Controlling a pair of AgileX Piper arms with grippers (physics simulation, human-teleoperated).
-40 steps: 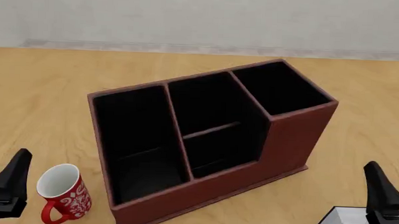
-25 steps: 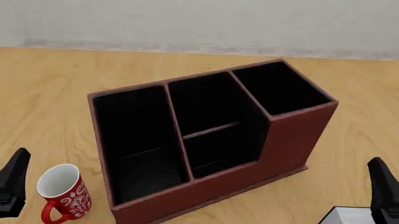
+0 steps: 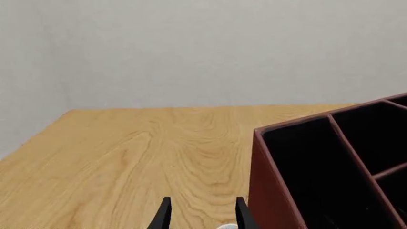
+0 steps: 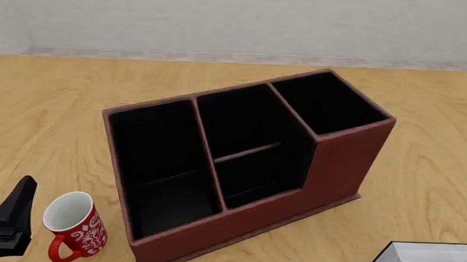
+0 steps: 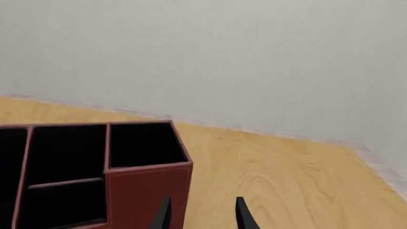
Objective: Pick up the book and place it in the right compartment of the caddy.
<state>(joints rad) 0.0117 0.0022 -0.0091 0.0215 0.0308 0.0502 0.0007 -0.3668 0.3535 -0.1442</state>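
The table (image 4: 56, 95) of pale wood fills the front view, and on its middle stands the caddy (image 4: 337, 164), turned a little so that its right end lies farther off than its left. It has three black-lined sections: a wide low-fronted one at the left, a middle one with a shelf, and the right compartment (image 4: 327, 105), narrow and deep with full-height walls, which holds nothing. The book (image 4: 423, 261) lies flat on the table at the near right, apart from the caddy, its white page edge showing and its near part cut by the frame. A red mug (image 4: 74, 227) stands upright at the near left, just beside the caddy's left near corner. The left gripper (image 3: 202, 215) hangs near the mug, its fingers parted with bare table between them and nothing held. The right gripper (image 5: 202, 213) shows in the front view only as a sliver at the right edge; its own camera shows its fingers parted and empty, looking over the caddy's right end. By my judgement the task has hardly begun: the book is not grasped, and the reach, the lift and the lowering into the right compartment all remain.
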